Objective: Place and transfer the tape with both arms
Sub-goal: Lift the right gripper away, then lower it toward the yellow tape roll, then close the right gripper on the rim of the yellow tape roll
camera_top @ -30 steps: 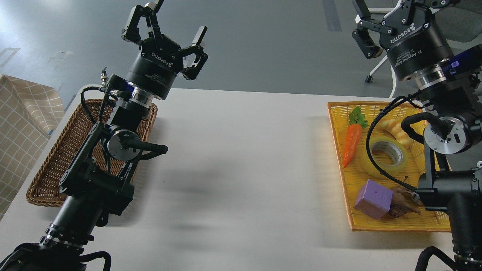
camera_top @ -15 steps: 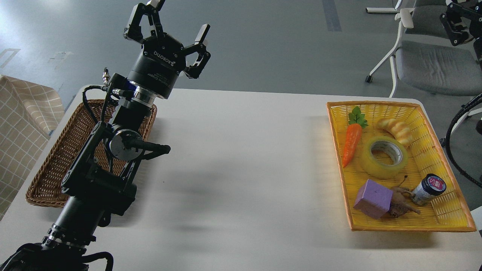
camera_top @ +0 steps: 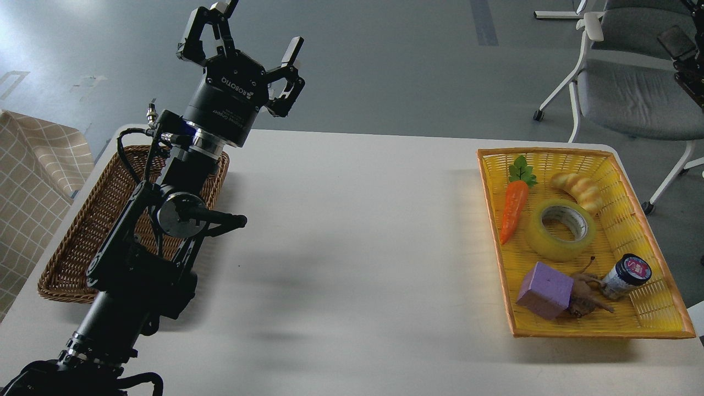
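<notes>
The tape [camera_top: 543, 243], a yellow translucent roll with a whitish core, lies flat in the yellow basket [camera_top: 583, 331] at the table's right side. My left gripper [camera_top: 256, 30] is open and empty, pointing up and away, held high over the table's far left edge, far from the tape. Of my right arm only a dark part [camera_top: 681, 47] shows at the top right corner, well above and behind the basket. I cannot make out its fingers.
In the yellow basket lie a carrot [camera_top: 514, 212], a bread piece [camera_top: 577, 190], a purple block [camera_top: 544, 290], a brown root-like piece [camera_top: 588, 294] and a dark-lidded jar [camera_top: 627, 275]. A brown wicker basket [camera_top: 71, 242] sits at the left, partly behind my left arm. A grey chair [camera_top: 632, 93] stands beyond the white table [camera_top: 352, 247].
My right arm has swung out to the right, uncovering the yellow basket and the jar. My left arm has barely shifted. The tape has not moved.
</notes>
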